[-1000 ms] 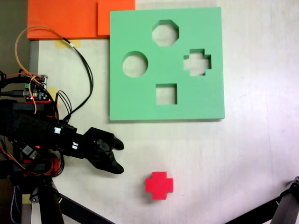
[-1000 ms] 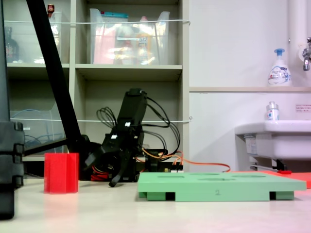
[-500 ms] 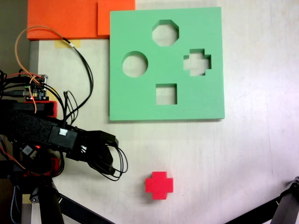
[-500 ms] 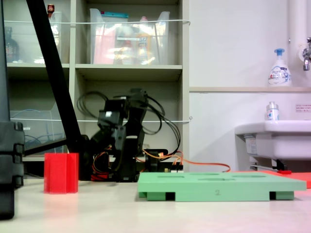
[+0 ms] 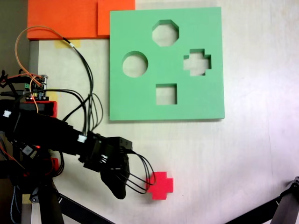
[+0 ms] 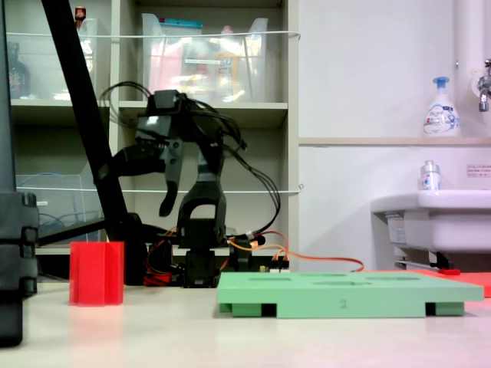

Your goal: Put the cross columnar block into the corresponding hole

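Down at the lower middle of the bench [image 5: 243, 154] in the top-down fixed view, the cross columnar block [image 5: 160, 185] stands on its end, its plus-shaped red top facing up; in the side-on fixed view the same block [image 6: 97, 274] rests upright on the bench [image 6: 230, 341] at the left. The gripper [image 5: 117, 186] lies just at the block's 9 o'clock in the top-down view, with black cable loops [image 5: 138, 175] reaching over toward the block's left edge. From the side, the gripper [image 6: 146, 188] hangs in the air well above the block, its fingers [image 6: 167, 201] apart and pointing downward, nothing between them. At the block's 12 o'clock to 1 o'clock, well apart from it, lies the green foam board [image 5: 140, 102], flat on the bench, and the corresponding hole [image 5: 196, 63] sits near the board's right side, at 3 o'clock from its centre. The octagonal cutout [image 5: 165, 32] is toward 12 o'clock, the round cutout [image 5: 135, 64] at 9 o'clock and the square cutout [image 5: 166, 94] toward 6 o'clock. Orange foam sheets [image 5: 70, 18] lie past the board's upper left corner.
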You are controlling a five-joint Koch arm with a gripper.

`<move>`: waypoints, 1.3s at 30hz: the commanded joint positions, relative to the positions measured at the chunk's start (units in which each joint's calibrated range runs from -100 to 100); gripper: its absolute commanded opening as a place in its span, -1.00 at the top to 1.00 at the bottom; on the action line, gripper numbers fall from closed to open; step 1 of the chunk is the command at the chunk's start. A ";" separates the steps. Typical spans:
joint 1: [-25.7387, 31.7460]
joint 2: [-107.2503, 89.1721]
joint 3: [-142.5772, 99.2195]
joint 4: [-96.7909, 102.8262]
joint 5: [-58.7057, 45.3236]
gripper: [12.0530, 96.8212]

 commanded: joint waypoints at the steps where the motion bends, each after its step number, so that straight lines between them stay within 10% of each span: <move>1: -0.78 8.04 6.47 -1.41 -0.88 -0.63; 35: -1.27 62.51 28.80 1.96 -1.86 -0.61; 39: -1.32 62.79 28.80 2.06 -1.86 -0.26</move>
